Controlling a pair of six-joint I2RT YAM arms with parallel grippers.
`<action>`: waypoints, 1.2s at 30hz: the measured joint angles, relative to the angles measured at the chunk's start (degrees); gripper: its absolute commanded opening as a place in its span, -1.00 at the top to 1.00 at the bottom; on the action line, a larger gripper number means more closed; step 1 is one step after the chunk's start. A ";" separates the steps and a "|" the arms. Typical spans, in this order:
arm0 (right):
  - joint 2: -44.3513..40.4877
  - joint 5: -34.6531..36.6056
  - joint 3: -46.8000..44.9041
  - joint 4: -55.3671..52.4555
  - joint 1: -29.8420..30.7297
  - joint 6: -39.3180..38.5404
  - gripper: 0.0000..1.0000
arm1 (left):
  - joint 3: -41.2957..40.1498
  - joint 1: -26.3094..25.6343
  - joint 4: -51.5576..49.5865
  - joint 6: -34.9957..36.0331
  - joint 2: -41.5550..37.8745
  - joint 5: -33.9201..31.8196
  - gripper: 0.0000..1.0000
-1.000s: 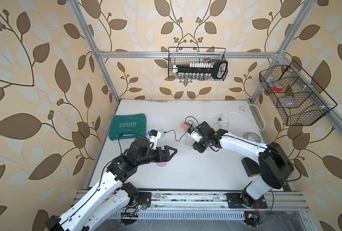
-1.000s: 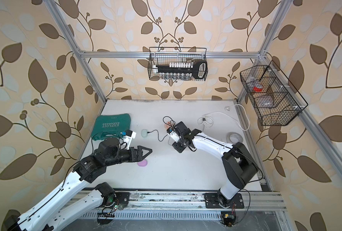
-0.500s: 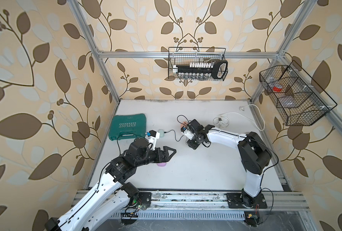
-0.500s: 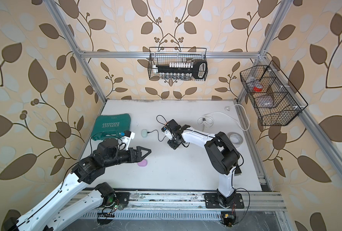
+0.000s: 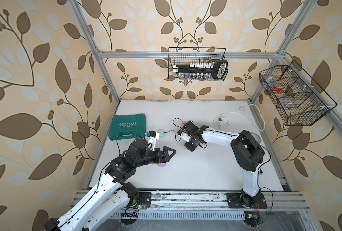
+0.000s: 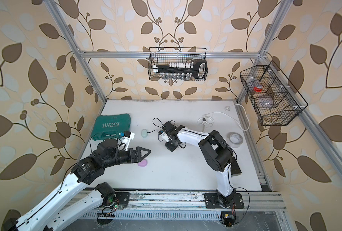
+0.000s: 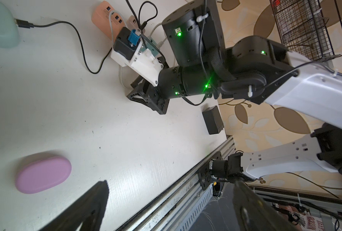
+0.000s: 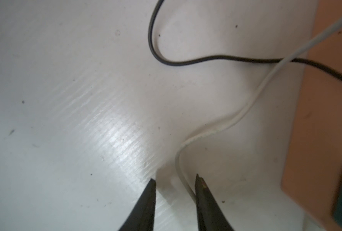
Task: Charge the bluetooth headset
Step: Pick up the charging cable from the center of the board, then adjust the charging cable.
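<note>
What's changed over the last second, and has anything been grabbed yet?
The right tool shifted left and narrowed its jaws around the white cable, not yet clamped. The left tool stayed open; the pink case and mint case did not move.

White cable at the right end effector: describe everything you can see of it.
The white cable is thin, smooth and plastic-looking. It runs over the peach charging strip, crosses the black cable, then snakes slack across the white table. Its near stretch passes between the fingertips of the right end effector, lying against one finger with a gap to the other, so it is not yet pinched. Its plug end is hidden.
</note>
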 measured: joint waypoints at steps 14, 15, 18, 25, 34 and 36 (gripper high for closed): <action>-1.73 -9.51 0.57 -0.07 0.00 6.05 0.98 | -0.37 0.00 -0.52 -0.04 -1.07 -2.40 -0.91; -2.91 -10.40 -0.07 0.37 0.00 6.99 0.99 | -0.55 0.00 -0.52 -0.07 -1.11 -2.58 -0.89; -8.85 -13.62 -2.97 3.39 0.00 11.54 0.99 | -1.22 0.00 -0.46 -0.26 -1.16 -2.86 -0.81; -19.34 -19.45 -9.79 15.47 -0.48 25.16 1.00 | -4.28 0.00 3.32 -1.68 0.15 -2.47 -0.44; -19.76 -23.76 -19.34 33.35 -1.53 44.89 1.00 | -5.68 0.37 14.21 -2.89 9.49 -0.68 -0.27; -20.37 -24.17 -21.64 37.40 -1.51 48.81 1.00 | -5.68 0.37 16.00 -3.02 10.54 -0.52 -0.23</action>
